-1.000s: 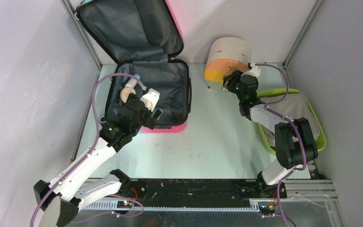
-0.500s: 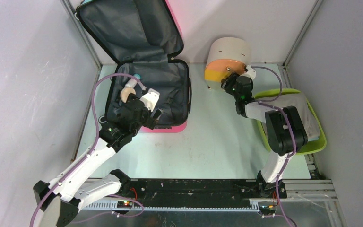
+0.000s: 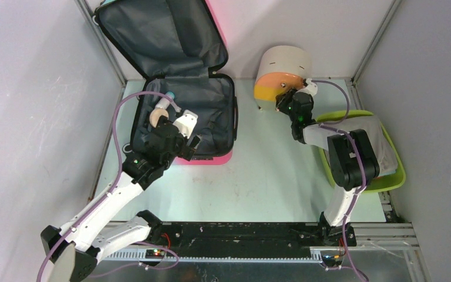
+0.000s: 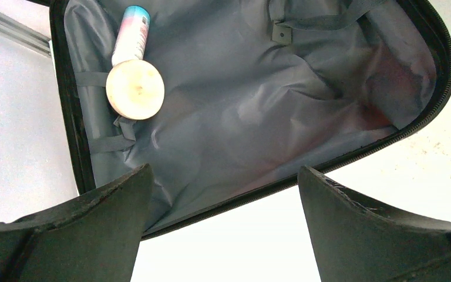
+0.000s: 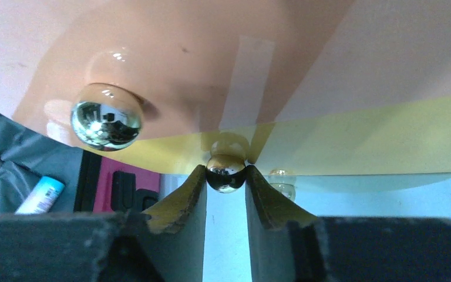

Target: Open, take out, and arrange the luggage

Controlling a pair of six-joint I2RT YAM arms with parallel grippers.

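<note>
Tabletop (image 3: 258, 176), open luggage (image 4: 258, 106) beneath left hand (image 4: 223, 173)

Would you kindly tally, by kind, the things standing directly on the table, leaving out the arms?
luggage: 1
beige cylinder: 1
green tray: 1
Total: 3

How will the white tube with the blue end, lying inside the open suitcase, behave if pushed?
The white tube with the blue end looks round and lies flat, so it will likely roll. The wrinkled dark grey lining may slow it.
</note>
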